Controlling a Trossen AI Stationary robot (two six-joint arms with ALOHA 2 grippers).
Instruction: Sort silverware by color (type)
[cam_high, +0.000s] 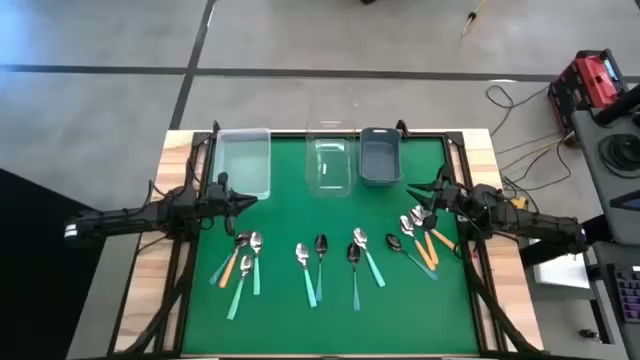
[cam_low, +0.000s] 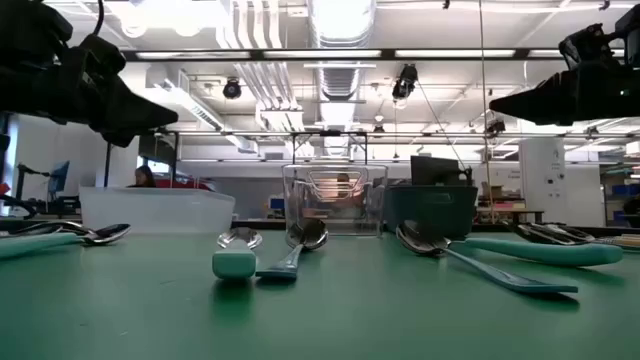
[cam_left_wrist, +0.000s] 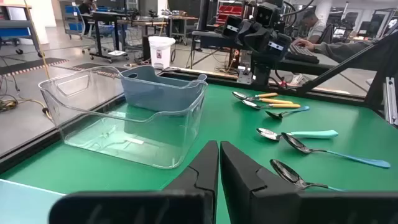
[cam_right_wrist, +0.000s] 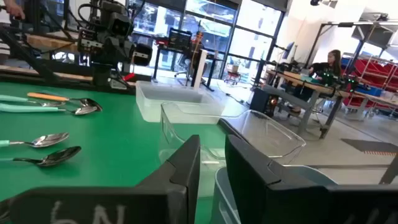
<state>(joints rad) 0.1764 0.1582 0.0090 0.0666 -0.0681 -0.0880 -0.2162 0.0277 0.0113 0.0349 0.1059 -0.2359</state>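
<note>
The green counter (cam_high: 330, 300) holds three bins along its far edge: a frosted bin (cam_high: 244, 163), a clear bin (cam_high: 331, 160) and a grey bin (cam_high: 380, 157). The left pincer (cam_high: 252, 200) is shut tight and holds nothing; the frosted bin is just past it. The right pincer (cam_high: 414, 192) is open a little and holds nothing. The spoons (cam_high: 320, 262) lie in a loose row nearer the front, some just under the right pincer.

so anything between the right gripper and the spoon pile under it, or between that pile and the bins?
Nothing visible. The right gripper hangs empty over the orange-handled spoons, nothing between. From that pile to the grey bin and the clear bin there is only bare green mat. The left gripper waits shut across the table.
</note>
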